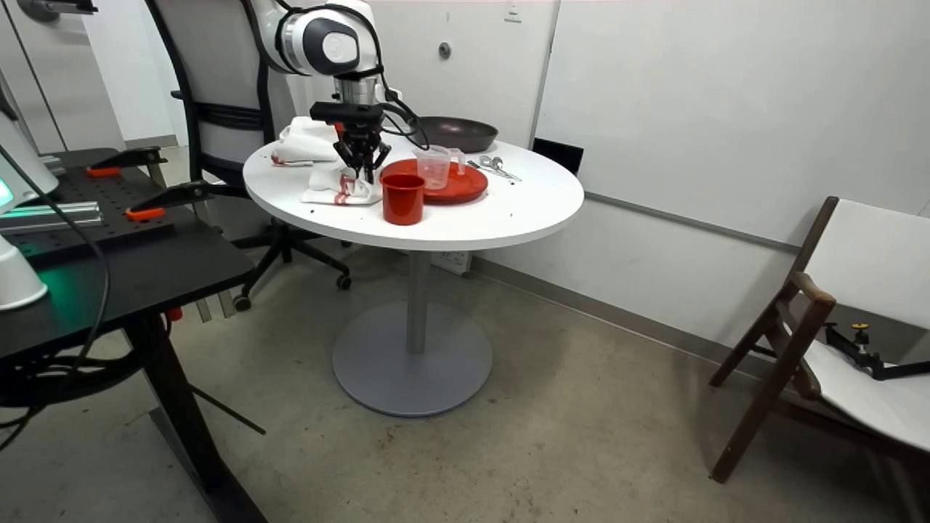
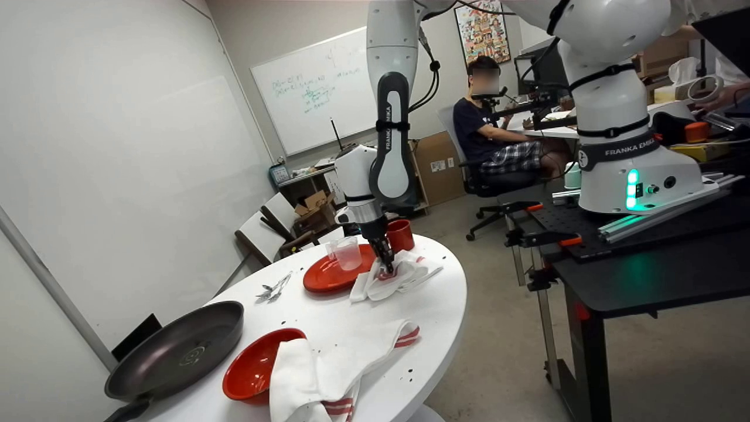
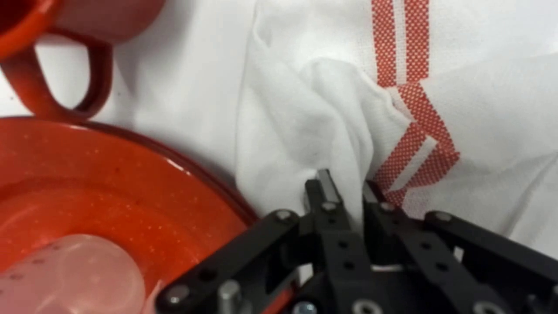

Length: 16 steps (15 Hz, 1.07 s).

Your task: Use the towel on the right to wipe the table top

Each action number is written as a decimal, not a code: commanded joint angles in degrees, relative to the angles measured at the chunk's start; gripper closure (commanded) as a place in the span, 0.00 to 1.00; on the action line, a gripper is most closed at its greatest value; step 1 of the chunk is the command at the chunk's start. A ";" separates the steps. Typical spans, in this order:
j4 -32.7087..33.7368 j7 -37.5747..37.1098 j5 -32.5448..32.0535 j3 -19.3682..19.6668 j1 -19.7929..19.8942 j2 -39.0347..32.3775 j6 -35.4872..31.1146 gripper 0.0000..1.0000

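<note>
The round white table top [image 1: 523,207] shows in both exterior views [image 2: 345,313], with small dark specks on it. A white towel with red stripes [image 1: 323,189] lies crumpled on it beside the red plate; it also shows in an exterior view [image 2: 404,282] and the wrist view [image 3: 296,109]. My gripper [image 1: 367,178] points down into this towel. In the wrist view, the fingers [image 3: 346,183] are close together with a fold of the white cloth pinched between them. A second white towel with red stripes [image 2: 340,363] lies partly over a red bowl [image 2: 252,369].
A red plate [image 3: 183,209] holding a clear measuring cup [image 1: 434,168] is right beside the gripped towel. A red mug [image 3: 100,22] stands next to them. Metal spoons [image 2: 274,290] and a dark pan [image 2: 181,351] are farther along the table. An office chair [image 1: 218,94] stands close by.
</note>
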<state>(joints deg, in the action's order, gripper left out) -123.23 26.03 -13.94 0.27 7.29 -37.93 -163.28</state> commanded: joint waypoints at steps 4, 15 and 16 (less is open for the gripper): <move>-5.36 -2.17 -1.15 0.63 -0.13 3.39 -0.85 0.97; -5.16 0.54 3.22 -12.60 3.63 3.20 -3.09 0.97; -5.43 0.54 3.21 -12.90 3.63 3.62 -2.80 0.97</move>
<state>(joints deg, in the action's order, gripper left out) -127.31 25.16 -12.10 -10.94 9.84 -35.82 -165.63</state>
